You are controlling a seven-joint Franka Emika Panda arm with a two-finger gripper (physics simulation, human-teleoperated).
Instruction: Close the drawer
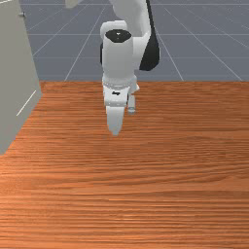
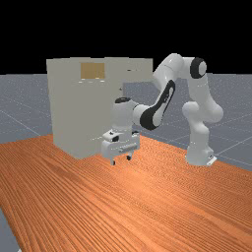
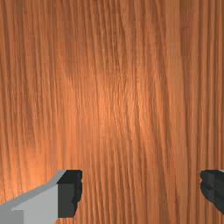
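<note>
In the far view my gripper (image 2: 121, 160) hangs low over the table, fingers pointing down and apart. The wrist view has the gripper (image 3: 141, 190) open, bare wood between its two dark fingertips. A drawer (image 2: 140, 70) stands pulled out from the top of the grey-beige cabinet (image 2: 74, 108), reaching toward the far view's right. It is well above the gripper and apart from it. At the front view's top edge, a pale corner (image 1: 73, 3) that looks like part of the drawer hangs beside the arm.
The cabinet (image 1: 15, 73) rises along the front view's left edge, with a small knob-like piece on it. Orange-brown table (image 1: 146, 194) surface spreads below and around the hand. In the far view, the arm's forearm passes close to the drawer's outer end.
</note>
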